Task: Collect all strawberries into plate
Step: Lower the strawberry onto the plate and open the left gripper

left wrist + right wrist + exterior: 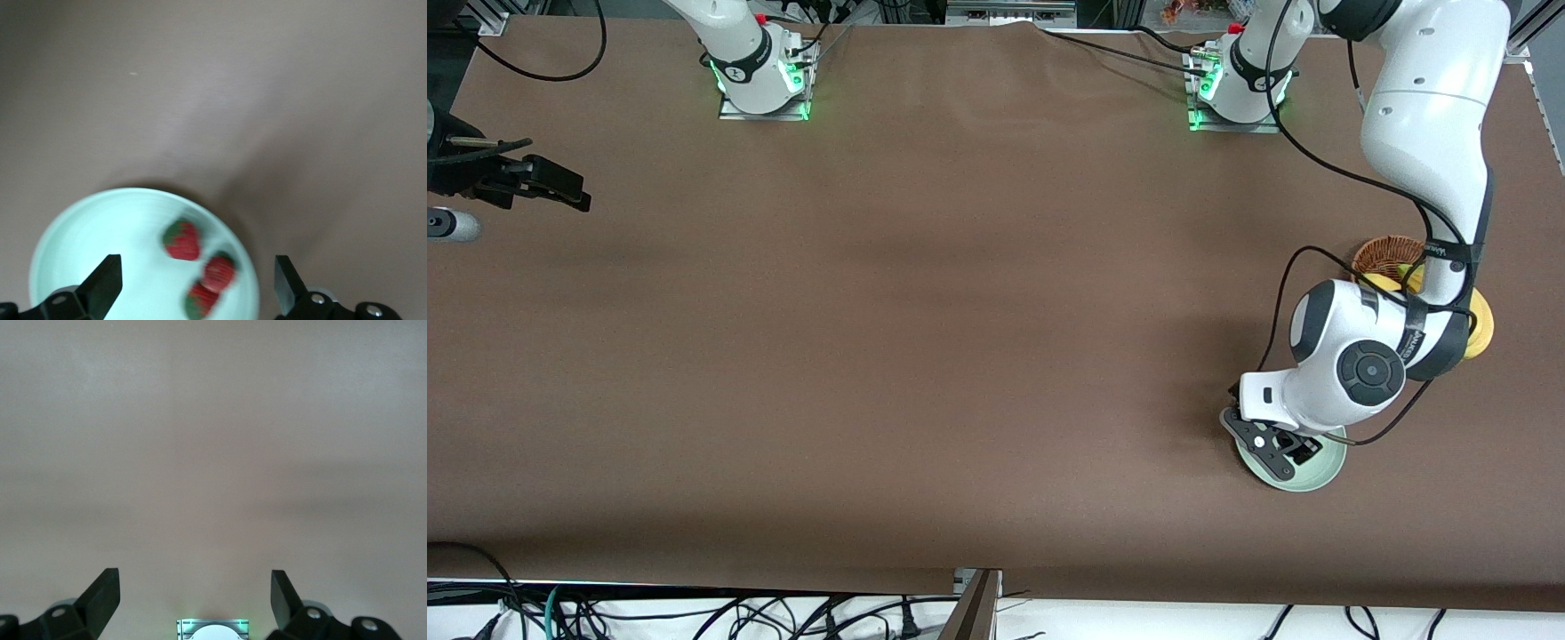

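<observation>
Three strawberries lie close together in the pale mint-green plate (87, 227): one (182, 240) slightly apart, two more (220, 272) (200, 300) touching each other near the rim. My left gripper (197, 277) hangs open right above them, holding nothing. In the front view the left gripper (1279, 447) covers part of the plate (1323, 471) and hides the strawberries. My right gripper (193, 593) is open and empty over bare table, waiting at the right arm's end of the table (569, 189).
A brown wicker basket (1385, 252) and yellow fruit (1481, 325) lie partly under the left arm, farther from the front camera than the plate. Cables trail along the table's front edge. The right arm's base (212, 631) shows in the right wrist view.
</observation>
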### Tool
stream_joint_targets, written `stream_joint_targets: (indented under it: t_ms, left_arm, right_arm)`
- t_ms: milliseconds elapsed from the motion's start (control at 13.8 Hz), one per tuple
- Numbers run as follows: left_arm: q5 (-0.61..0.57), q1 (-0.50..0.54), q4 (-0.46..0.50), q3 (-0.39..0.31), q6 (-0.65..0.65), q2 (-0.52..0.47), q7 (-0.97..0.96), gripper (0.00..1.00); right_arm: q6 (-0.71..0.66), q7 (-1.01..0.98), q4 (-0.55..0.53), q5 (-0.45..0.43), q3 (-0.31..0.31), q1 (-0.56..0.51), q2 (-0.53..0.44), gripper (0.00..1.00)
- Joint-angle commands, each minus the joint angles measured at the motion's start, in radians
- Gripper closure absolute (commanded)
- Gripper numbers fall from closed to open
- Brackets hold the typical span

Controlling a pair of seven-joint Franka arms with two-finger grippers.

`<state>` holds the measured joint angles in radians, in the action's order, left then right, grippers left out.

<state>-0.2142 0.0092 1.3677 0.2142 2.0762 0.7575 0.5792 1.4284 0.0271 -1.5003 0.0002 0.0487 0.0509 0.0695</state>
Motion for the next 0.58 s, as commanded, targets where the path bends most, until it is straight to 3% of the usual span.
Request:
stream_joint_targets:
  t_ms: [0,217,506]
  left_arm:
    - [0.041,-0.048,-0.059,-0.006,-0.266,-0.079,-0.164,0.00]
    - [0.105,-0.057,-0.151,-0.004,-0.580,-0.139,-0.333,0.00]
    - [0.124,-0.054,-0.182,-0.009,-0.688,-0.271,-0.502,0.00]
  right_arm:
    - [0.003,-0.019,0.020,-0.009,-0.012,-0.013,0.013,0.00]
    - [0.003,-0.019,0.026,-0.011,-0.012,-0.013,0.015,0.00]
    - [0.001,-0.021,0.038,-0.011,-0.010,-0.014,0.023,0.00]
